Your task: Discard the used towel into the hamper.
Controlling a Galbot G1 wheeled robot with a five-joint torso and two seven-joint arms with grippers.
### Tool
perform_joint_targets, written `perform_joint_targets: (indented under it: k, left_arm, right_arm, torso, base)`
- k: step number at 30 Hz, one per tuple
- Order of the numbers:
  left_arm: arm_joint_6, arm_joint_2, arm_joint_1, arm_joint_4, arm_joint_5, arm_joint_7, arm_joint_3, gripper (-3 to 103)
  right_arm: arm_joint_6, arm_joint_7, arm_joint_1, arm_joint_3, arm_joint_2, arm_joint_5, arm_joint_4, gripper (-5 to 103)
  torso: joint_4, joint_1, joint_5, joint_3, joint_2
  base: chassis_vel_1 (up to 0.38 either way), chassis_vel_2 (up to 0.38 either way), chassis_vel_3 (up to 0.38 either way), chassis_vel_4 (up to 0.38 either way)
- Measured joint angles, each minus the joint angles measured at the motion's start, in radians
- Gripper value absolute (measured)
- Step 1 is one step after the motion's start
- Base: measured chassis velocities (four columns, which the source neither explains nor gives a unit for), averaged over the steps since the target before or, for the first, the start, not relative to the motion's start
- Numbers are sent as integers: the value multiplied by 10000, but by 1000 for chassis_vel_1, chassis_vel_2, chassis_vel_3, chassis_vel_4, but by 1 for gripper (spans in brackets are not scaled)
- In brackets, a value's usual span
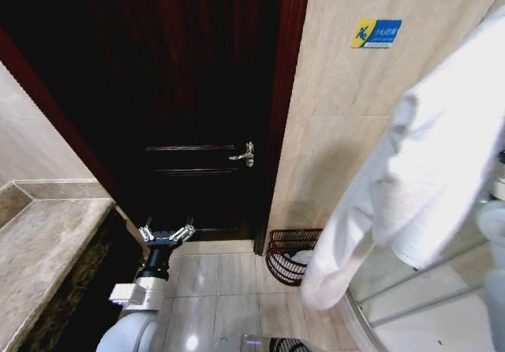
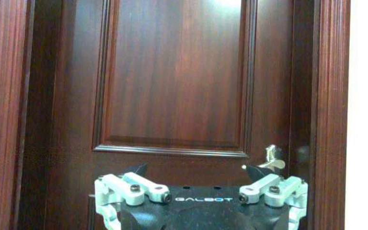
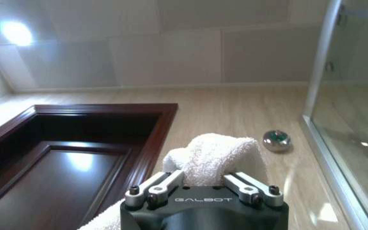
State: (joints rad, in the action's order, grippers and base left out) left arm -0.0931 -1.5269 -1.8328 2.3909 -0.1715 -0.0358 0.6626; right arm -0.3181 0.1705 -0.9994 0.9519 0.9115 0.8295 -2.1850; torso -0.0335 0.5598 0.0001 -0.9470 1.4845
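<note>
1. White towel (image 1: 418,170) closest to head cam, hanging long down the right side, lower end dangling above the floor just beside the hamper (image 1: 290,256).
2. Right gripper (image 3: 204,184) clamped on a bunched fold of towel, fingers closed against the terry; wrist cam tilted upward, toward ceiling and top of door frame.
3. Left gripper (image 1: 166,233) low at left, fingers spread, nothing held, aimed at the dark wood door (image 1: 181,91) with its metal handle (image 1: 243,155). Looks idle.
4. Hamper on the tiled floor, against the wall next to the door frame; something pale visible inside, can't tell what.
5. Step, by judgement: carry phase, towel lifted, not yet over the basket.
6. Next move calls for shifting the grip point over the hamper opening and lowering so the hanging tail feeds in first, then release. Risk: tail draping over the rim.
</note>
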Motion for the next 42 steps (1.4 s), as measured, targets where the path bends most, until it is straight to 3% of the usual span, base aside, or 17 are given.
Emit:
perform_joint_targets:
  k: [21,30,42]
  left_arm:
    - [0,0,0,0,0,0,0,100]
    - [0,0,0,0,0,0,0,100]
    - [0,0,0,0,0,0,-1,100]
  right_arm:
    - [-555,-43,3088,-3059,1894,-1976,2360,8]
    - [-622,-48,4595,-3829,2221,-2302,3311,8]
    - [-731,61,6184,-3958,2139,-2475,4308,8]
  torso:
    - [-3,-5,-3,5,-13]
    - [0,-6,0,6,-15]
    - [1,-7,-2,8,-16]
  base:
    - [0,0,0,0]
    - [0,0,0,0]
    - [0,0,0,0]
